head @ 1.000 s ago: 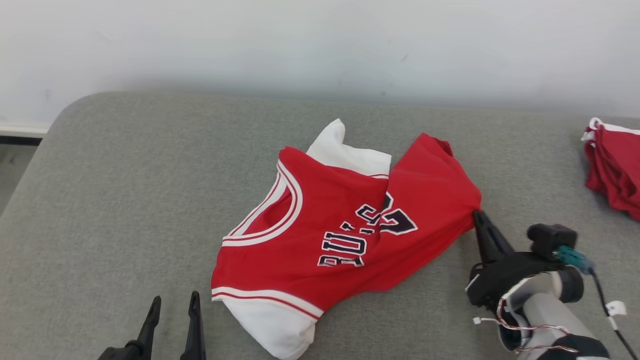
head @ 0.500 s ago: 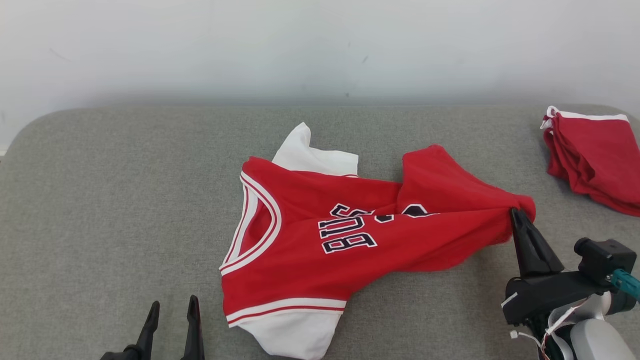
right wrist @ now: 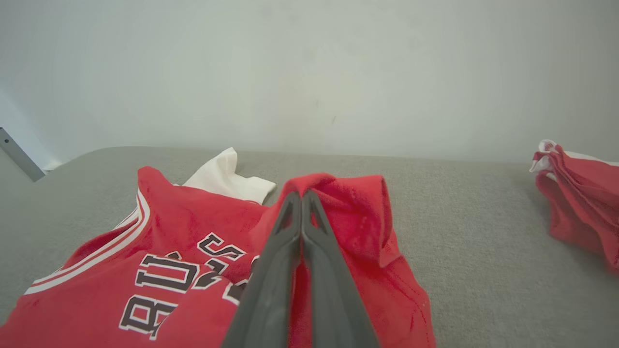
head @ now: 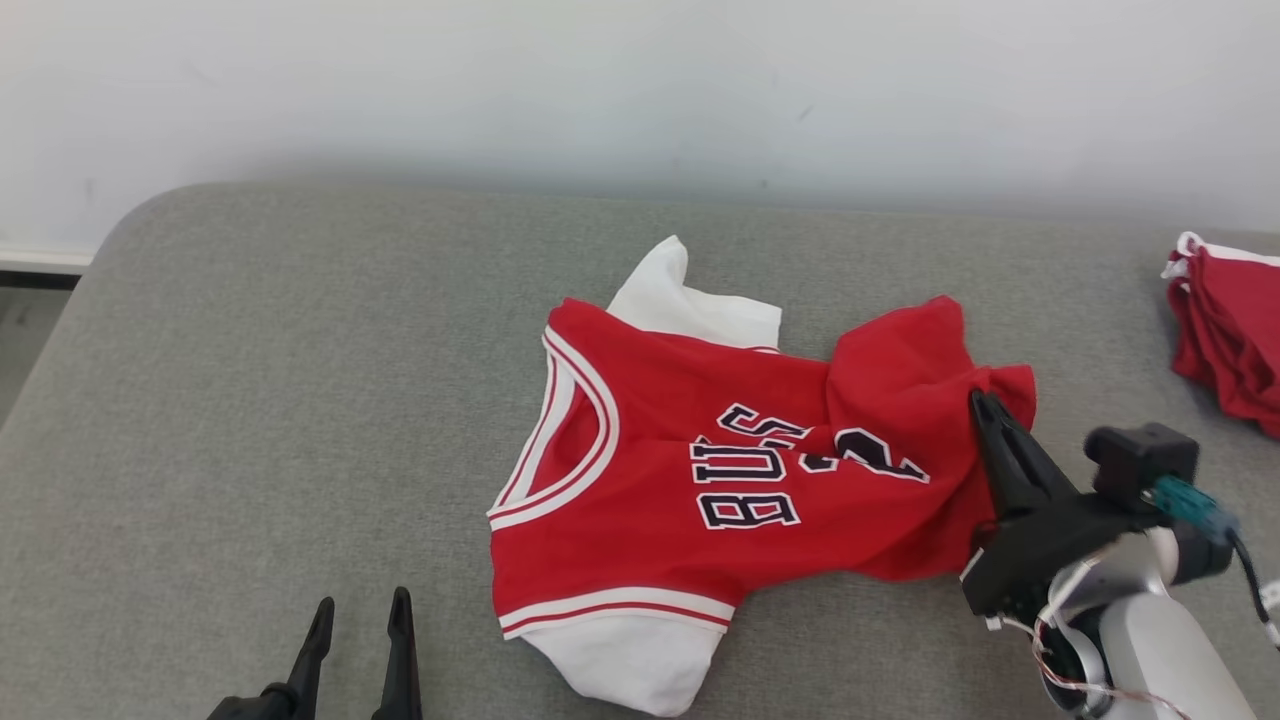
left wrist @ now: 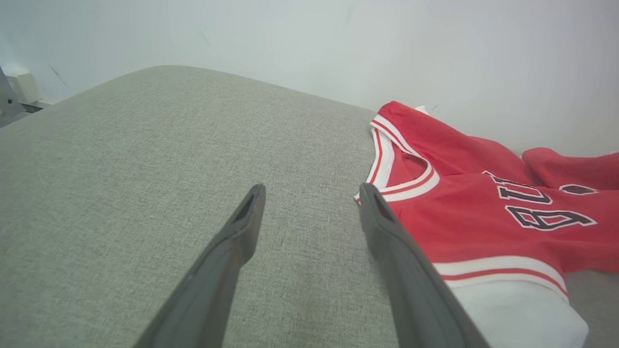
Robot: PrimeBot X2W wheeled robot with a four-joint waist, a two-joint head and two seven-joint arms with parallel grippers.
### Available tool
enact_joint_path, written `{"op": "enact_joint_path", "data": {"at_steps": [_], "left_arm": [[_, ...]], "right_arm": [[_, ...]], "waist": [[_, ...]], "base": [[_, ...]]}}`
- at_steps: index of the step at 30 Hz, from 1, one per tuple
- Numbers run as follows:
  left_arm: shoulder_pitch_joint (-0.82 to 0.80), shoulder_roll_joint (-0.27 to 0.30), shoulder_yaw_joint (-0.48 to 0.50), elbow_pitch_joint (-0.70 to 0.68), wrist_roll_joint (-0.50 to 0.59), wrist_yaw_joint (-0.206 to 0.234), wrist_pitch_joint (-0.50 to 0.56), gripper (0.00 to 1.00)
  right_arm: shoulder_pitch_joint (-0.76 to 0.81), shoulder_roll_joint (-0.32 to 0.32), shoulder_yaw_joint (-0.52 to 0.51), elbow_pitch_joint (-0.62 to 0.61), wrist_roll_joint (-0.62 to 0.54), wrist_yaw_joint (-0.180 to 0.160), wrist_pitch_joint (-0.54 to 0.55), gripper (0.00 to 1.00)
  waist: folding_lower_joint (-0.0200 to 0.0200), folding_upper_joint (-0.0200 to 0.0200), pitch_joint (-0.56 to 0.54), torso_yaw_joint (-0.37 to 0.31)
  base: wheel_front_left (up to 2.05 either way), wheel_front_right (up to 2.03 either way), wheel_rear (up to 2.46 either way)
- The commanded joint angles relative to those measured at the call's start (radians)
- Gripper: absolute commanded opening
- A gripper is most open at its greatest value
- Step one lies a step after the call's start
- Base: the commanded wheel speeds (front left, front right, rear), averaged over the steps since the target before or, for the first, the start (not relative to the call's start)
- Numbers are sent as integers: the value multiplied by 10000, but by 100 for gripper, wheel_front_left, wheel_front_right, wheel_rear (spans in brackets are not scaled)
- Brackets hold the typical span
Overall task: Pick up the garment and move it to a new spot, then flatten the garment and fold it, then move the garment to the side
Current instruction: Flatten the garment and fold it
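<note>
Across the head view I log: red jersey (head: 700, 470) crumpled mid-way on grey cushion (head: 250, 400); right gripper (head: 983, 402) clamped on its right edge; left gripper (head: 361, 602) near left, jaws apart. Left wrist view: jaws spread just beside the collar. Right wrist view: jaws pinching red cloth; red pile (right wrist: 580, 203) far right.

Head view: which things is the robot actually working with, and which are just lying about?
In the job: red jersey, right pincer shut on its edge, left pincer open beside it.
Lying about: heap of red clothes at the far right.
</note>
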Motion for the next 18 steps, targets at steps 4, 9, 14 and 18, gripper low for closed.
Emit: {"op": "enact_joint_path", "data": {"at_steps": [4, 9, 14, 18], "left_arm": [[-169, -2, -89, 93, -78, -30, -31, 100], [-166, -2, -211, 121, -113, 30, -31, 100], [42, -4, -289, 89, -89, 74, -31, 100], [204, -3, -330, 116, 45, 34, -31, 100]], "right_arm": [[-992, -50, 179, 1797, -298, -26, -230, 0], [-1883, 41, 316, 3702, -334, -26, -1057, 57], [-2175, 6, 506, 4561, -124, -26, -2117, 100], [-2111, -118, 504, 4716, 116, -26, -2841, 100]], "waist": [[0, 0, 62, 348], [0, 0, -17, 557], [0, 0, -144, 407], [0, 0, -256, 154]], "base": [[0, 0, 0], [0, 0, 0], [0, 0, 0], [0, 0, 0]]}}
